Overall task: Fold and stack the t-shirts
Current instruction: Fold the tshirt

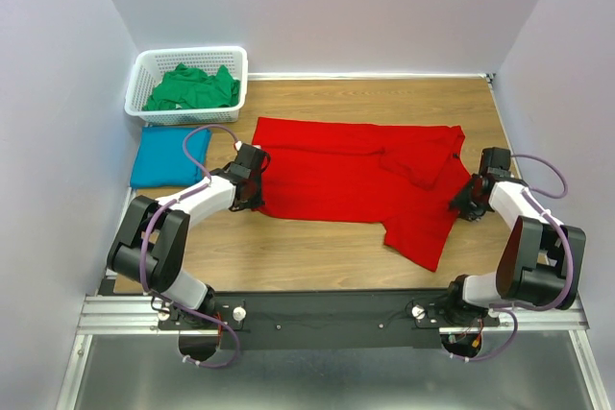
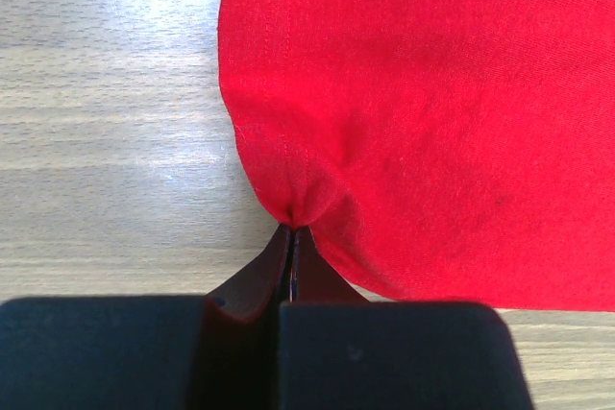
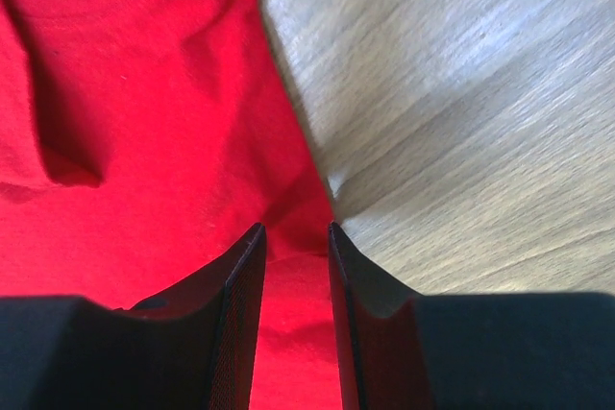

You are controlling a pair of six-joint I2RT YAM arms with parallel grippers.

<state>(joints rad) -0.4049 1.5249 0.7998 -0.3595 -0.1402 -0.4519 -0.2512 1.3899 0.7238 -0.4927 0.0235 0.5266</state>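
The red t-shirt [image 1: 356, 180] lies spread across the middle of the wooden surface [image 1: 317, 256], mostly flat. Its right part is rumpled, with one fold of cloth turned back over the body and a flap reaching toward the near edge. The left end effector [image 1: 256, 191] sits low at the shirt's left edge. In the left wrist view its fingers [image 2: 291, 237] are pressed together on a small pinch of red cloth [image 2: 432, 93], which puckers into creases that fan out from the tips. The hem stitching runs along the edge just above the pinch. The right end effector [image 1: 463, 204] is at the shirt's right edge. In the right wrist view its two fingers [image 3: 295, 237] stand apart with a narrow gap, and they straddle the border where red cloth [image 3: 125, 122] meets bare wood. Red fabric shows in the gap, so the jaws are not pressed shut on it. At the far left of the surface a teal blue t-shirt [image 1: 168, 156] lies folded into a neat rectangle, apart from the red one. Just behind it stands a white lattice basket [image 1: 192, 52], with a green t-shirt [image 1: 192, 88] crumpled inside.
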